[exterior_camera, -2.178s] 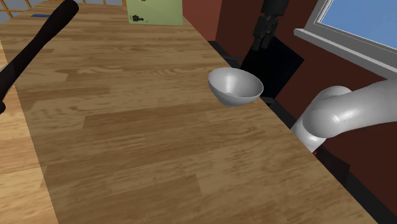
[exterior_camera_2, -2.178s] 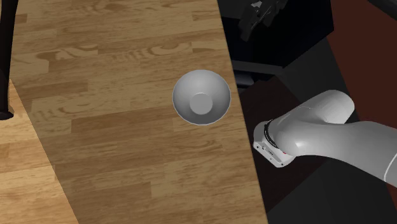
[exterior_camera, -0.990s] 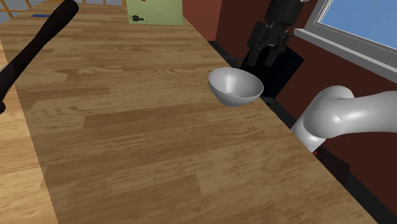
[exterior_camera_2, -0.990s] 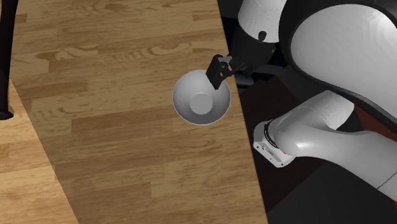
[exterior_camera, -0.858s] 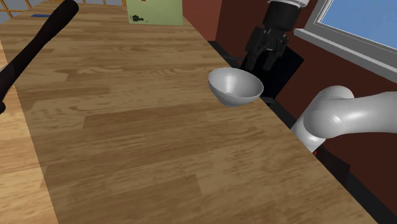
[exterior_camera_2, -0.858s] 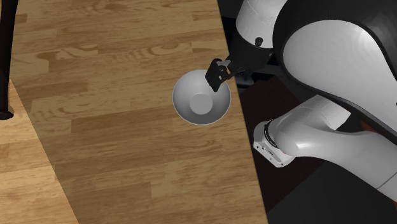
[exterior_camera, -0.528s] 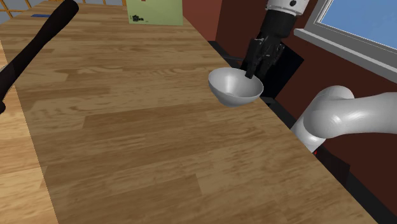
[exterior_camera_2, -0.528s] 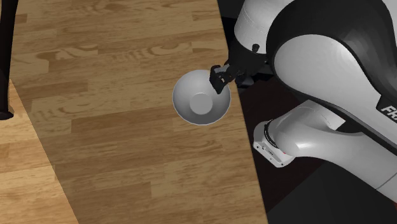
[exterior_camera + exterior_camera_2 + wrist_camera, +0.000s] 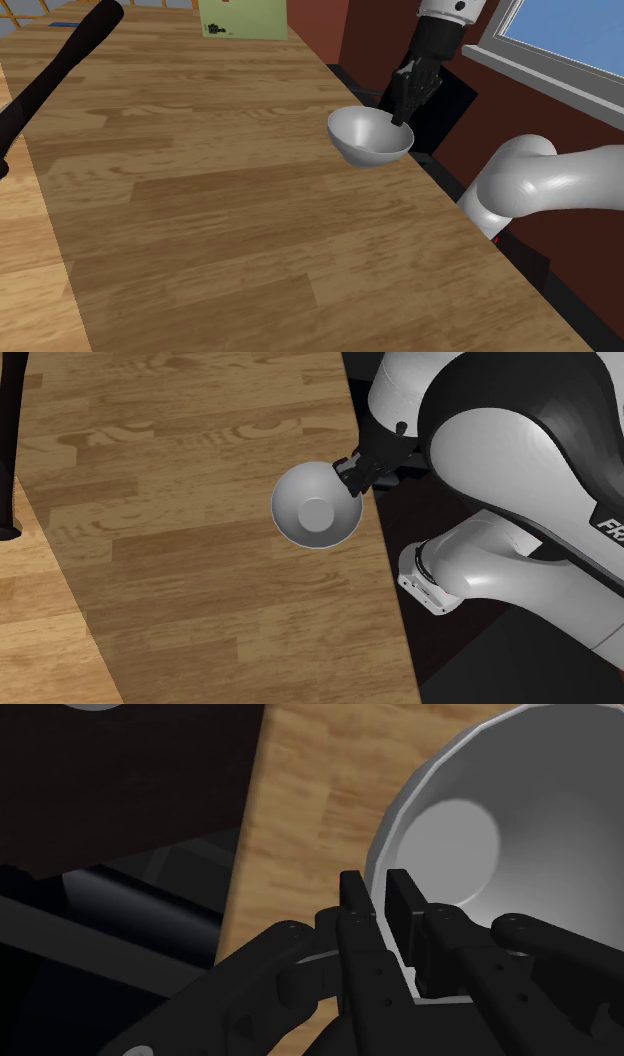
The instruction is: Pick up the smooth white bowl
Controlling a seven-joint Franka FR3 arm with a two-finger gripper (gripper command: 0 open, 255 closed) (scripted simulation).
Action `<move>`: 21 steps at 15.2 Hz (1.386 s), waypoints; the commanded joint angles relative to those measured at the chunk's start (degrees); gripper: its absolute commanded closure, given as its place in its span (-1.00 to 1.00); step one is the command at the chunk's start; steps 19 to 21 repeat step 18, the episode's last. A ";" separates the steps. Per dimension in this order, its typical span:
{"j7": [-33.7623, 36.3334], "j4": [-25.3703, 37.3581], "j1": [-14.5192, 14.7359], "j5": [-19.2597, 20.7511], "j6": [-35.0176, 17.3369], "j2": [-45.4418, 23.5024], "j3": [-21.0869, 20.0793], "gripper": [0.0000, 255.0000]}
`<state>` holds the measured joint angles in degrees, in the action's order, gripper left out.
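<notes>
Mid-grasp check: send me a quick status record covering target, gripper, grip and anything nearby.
target: bowl, pale grey-white, upright on the wooden table, close to the table edge on the arm's side
effector: gripper at the bowl's rim, one finger inside and one outside
grip: the fingers clasp the rim; the bowl appears to sit on the table, not yet lifted
nearby: green box at the table's far end, well apart from the bowl

A wood-grain worktop carries a pale grey bowl, upright, by its edge on the shoulder view's right. A green box stands at the far end.
</notes>
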<state>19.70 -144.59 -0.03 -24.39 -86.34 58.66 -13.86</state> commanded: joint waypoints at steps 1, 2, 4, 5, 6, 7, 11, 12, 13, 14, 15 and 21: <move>0.01 0.02 0.00 0.01 0.04 0.00 0.01 1.00; 0.17 0.90 -0.06 0.17 0.64 -0.27 0.18 1.00; 0.49 2.68 -0.16 0.46 1.82 -0.84 0.50 1.00; 0.65 3.58 -0.21 0.61 2.40 -1.14 0.65 1.00; 0.81 4.49 -0.26 0.75 2.99 -1.44 0.80 1.00; 0.97 5.41 -0.30 0.88 3.57 -1.76 0.95 1.00; 1.64 9.14 -0.46 1.36 5.89 -3.10 1.50 1.00; 1.81 10.09 -0.49 1.48 6.47 -3.46 1.63 1.00; 1.98 11.05 -0.53 1.58 7.05 -3.82 1.76 1.00; 2.15 12.01 -0.56 1.68 7.63 -4.19 1.88 1.00; 2.32 12.99 -0.59 1.78 8.20 -4.57 2.00 1.00; 2.52 14.12 -0.62 1.89 8.87 -5.02 2.14 1.00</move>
